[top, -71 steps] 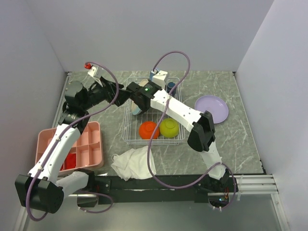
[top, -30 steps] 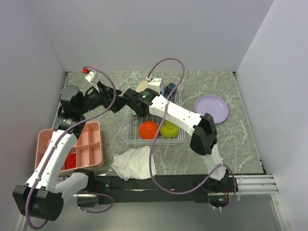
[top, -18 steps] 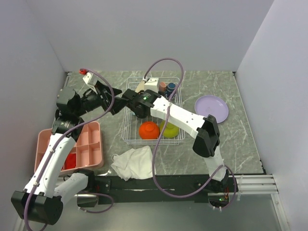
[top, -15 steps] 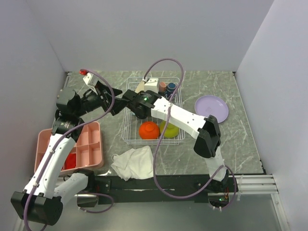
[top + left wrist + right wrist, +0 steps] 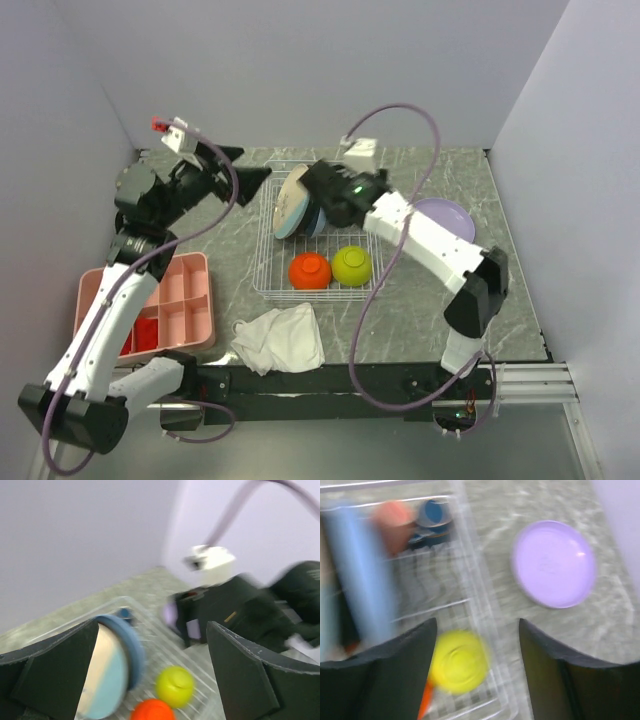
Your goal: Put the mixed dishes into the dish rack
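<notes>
The lavender plate [image 5: 554, 562] lies flat on the table [image 5: 500, 280], outside the dish rack [image 5: 320, 296], ahead and to the right of the right gripper [image 5: 477, 625]. That gripper hangs with its jaws apart and nothing between them. This looks like the last dish to load. Lying flat, the plate offers only a thin rim, so a shallow bite could let it slip or skid away.

Ahead-left of that gripper, the light-blue plate [image 5: 362, 570] and large cream-and-blue plate [image 5: 291, 200] stand on edge in the rack. A careless swing of the arm could tip them onto the small pink mug [image 5: 395, 517] and small dark-blue mug [image 5: 434, 514].

The left gripper [image 5: 152, 626] is wide open and empty, and faces those plates from the rack's other side. If both arms reach in together, they could collide.
</notes>
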Action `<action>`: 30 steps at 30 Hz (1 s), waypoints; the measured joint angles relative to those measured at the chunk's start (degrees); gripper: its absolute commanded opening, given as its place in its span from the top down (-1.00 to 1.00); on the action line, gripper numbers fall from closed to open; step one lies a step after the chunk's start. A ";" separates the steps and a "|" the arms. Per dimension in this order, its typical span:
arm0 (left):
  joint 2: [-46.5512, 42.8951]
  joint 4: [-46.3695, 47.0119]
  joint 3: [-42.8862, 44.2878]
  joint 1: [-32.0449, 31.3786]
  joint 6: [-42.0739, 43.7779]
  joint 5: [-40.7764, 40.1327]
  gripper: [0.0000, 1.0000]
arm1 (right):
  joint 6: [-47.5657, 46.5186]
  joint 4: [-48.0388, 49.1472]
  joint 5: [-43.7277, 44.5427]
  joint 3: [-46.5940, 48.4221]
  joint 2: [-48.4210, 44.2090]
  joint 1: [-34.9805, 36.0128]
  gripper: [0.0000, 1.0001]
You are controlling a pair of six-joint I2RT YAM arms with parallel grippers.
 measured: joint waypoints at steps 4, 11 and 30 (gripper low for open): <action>5.27 -1.68 2.03 1.01 2.10 -10.25 -0.90 | -8.70 3.80 -6.27 -3.93 -2.38 -14.43 -0.80; 13.44 -5.88 2.64 0.98 6.32 -18.99 -0.93 | -29.99 8.44 -25.44 -1.84 0.76 -35.80 -0.94; 28.13 -15.91 5.53 1.68 19.47 -20.74 -0.95 | -48.48 3.43 -65.88 10.95 26.01 -72.22 -0.70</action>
